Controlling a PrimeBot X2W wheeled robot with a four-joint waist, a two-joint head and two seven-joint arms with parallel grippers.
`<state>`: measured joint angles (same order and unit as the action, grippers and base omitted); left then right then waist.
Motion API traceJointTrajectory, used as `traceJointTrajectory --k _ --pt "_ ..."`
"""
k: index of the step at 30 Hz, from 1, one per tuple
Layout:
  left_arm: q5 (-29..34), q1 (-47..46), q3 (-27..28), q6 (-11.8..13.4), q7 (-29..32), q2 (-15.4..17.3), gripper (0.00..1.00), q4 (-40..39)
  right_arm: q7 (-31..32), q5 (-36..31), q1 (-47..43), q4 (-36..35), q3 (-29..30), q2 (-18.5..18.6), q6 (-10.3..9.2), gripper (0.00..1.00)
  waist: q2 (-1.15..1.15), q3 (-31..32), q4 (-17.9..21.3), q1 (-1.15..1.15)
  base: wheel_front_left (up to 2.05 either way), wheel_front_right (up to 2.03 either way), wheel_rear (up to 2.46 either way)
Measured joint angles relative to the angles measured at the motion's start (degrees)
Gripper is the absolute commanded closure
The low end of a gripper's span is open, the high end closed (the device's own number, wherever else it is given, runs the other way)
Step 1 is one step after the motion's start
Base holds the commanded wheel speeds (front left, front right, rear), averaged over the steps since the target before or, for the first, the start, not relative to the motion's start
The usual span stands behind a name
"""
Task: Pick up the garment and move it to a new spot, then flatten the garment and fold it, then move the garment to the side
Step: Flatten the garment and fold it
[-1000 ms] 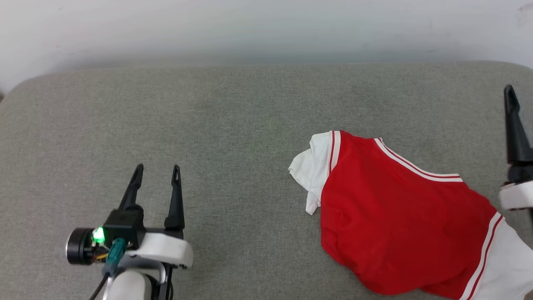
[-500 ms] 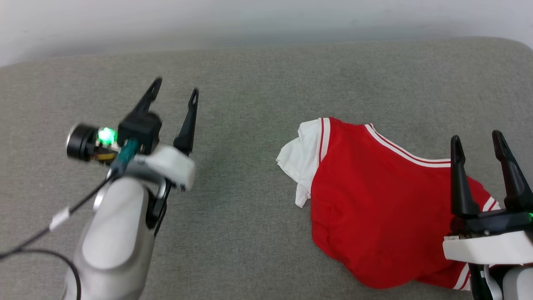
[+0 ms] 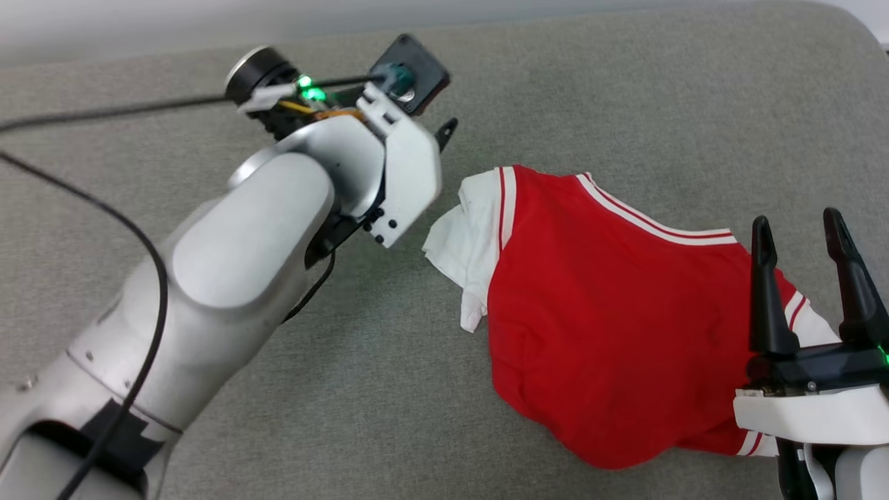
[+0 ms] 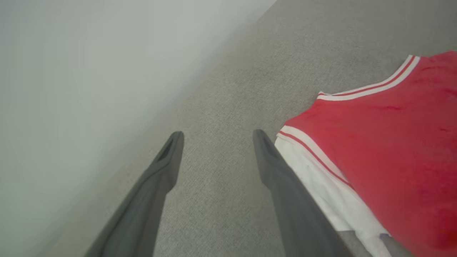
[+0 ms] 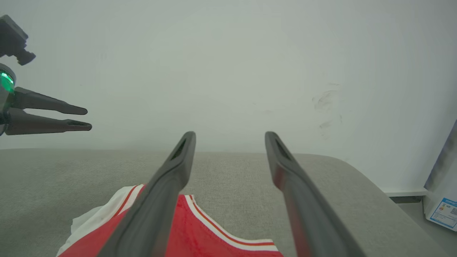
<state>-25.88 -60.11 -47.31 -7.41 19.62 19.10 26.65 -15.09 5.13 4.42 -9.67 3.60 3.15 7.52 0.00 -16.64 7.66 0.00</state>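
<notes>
The garment (image 3: 611, 312) lies crumpled on the grey cushion, its plain red face up and one white sleeve (image 3: 465, 236) at its left end; the print is hidden. My left arm (image 3: 278, 229) reaches over from the left, and one dark fingertip (image 3: 448, 129) shows just past the wrist, above that sleeve. In the left wrist view my left gripper (image 4: 217, 135) is open over bare cushion, with the sleeve (image 4: 321, 178) beside its right finger. My right gripper (image 3: 799, 226) stands open above the garment's right end, holding nothing. The garment (image 5: 200, 235) also lies below its fingers.
The grey cushion (image 3: 625, 104) ends at a pale wall (image 5: 228, 71) at the back, with a rounded corner at the far right. A box with a label (image 5: 442, 203) stands on the floor beyond that corner. A black cable (image 3: 104, 201) trails over my left arm.
The head camera has tilted and shifted. My left arm has swung forward and right, to the garment's white sleeve. My right gripper has come in over the garment's right end.
</notes>
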Motion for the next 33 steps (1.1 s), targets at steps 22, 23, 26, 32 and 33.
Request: traceJointTrajectory --k 22,23,26,32,33 --pt "-21.0 -12.0 -25.9 0.0 40.3 8.5 0.00 -14.6 0.0 1.9 6.4 -0.7 -3.9 -0.2 0.00 0.00 0.00 -11.2 7.1 0.00 0.00 0.00 0.00" --pt "-19.9 -11.6 -25.7 0.0 41.4 8.9 0.00 -15.5 0.0 2.0 6.6 -0.6 -4.0 -0.1 -0.01 0.00 0.00 -11.6 7.4 0.00 0.00 0.00 0.00" --pt "-16.9 -10.6 -25.0 0.0 43.6 9.8 0.00 -18.1 0.0 2.3 7.6 -0.4 -4.4 -0.2 0.00 0.00 0.00 -12.8 8.3 0.00 0.00 0.00 0.00" --pt "-15.7 -9.2 -24.8 0.0 44.9 10.9 1.00 -21.4 0.0 2.4 8.0 0.5 -4.3 -0.2 0.00 0.00 0.00 -13.0 8.6 0.00 0.00 0.00 0.00" --pt "-15.7 -9.0 -25.1 0.0 44.1 10.9 1.00 -21.4 0.0 2.3 8.0 0.6 -4.3 -0.2 0.00 0.00 0.00 -12.6 8.4 0.00 0.00 0.00 0.00"
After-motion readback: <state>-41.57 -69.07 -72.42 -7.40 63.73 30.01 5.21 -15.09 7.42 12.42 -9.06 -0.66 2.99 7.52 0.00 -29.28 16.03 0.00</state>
